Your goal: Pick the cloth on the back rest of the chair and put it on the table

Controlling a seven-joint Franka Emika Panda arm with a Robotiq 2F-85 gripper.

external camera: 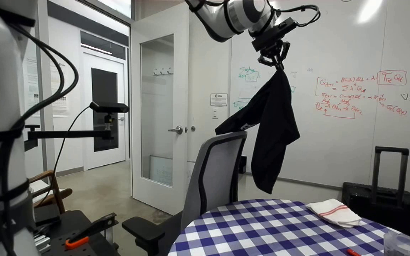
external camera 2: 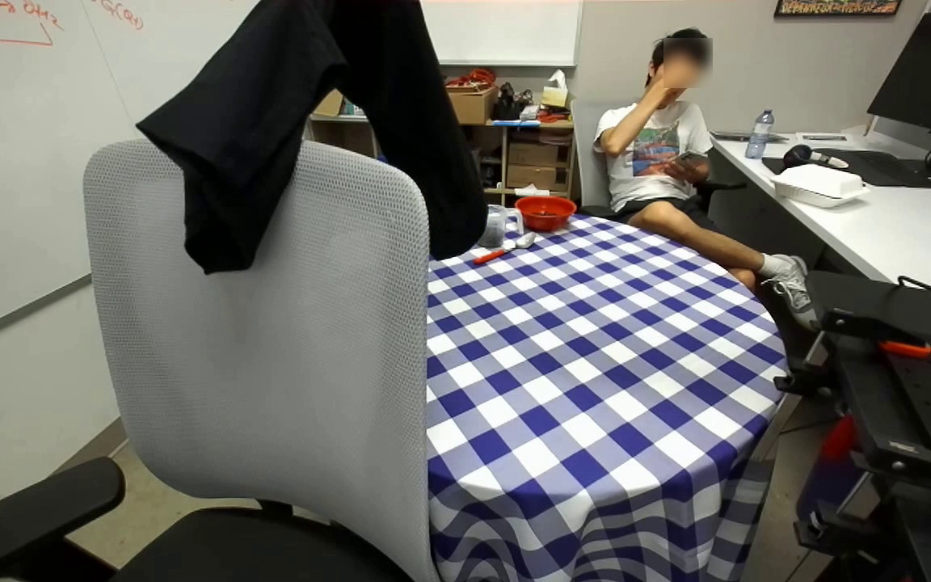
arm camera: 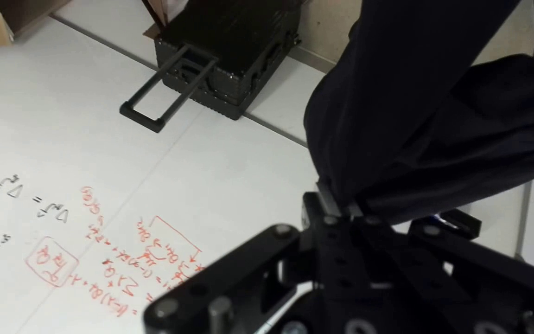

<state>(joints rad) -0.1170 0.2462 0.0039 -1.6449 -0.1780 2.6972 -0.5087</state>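
Observation:
The cloth point(external camera: 276, 121) is dark navy-black and hangs in two limp lengths from my gripper point(external camera: 279, 67), which is shut on it above the chair. In an exterior view one length reaches down across the top edge of the grey back rest point(external camera 2: 271, 339), and its end hangs against the panel. The other length of the cloth point(external camera 2: 425, 137) hangs beside the chair point(external camera: 142, 227), its tip by the edge of the checked table point(external camera: 255, 227). In the wrist view the cloth point(arm camera: 410, 116) is pinched between the fingertips point(arm camera: 341, 208). The gripper is out of frame in an exterior view.
On the table are a folded white towel point(external camera: 333, 211), a clear cup point(external camera 2: 494, 226), a red-handled spoon point(external camera 2: 498, 255) and a red bowl point(external camera 2: 545, 212). A black suitcase point(external camera: 354, 199) stands by the whiteboard point(external camera: 333, 142). A person point(external camera 2: 655, 153) sits beyond the table.

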